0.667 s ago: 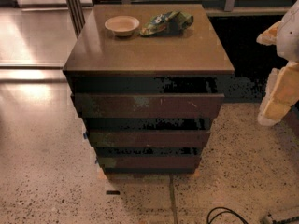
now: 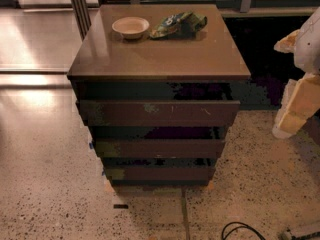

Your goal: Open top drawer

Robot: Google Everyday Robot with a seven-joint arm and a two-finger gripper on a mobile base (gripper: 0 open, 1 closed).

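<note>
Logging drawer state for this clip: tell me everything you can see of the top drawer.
The top drawer is the widest of three dark reddish-brown wooden fronts. It has no handle and shows pale scratches and a greenish smudge left of centre. It sits level under the cabinet top, with a dark gap above it, and does not jut past the top's front edge. Its inside is hidden. Nothing touches it: the tool hangs apart at the right edge of the view.
</note>
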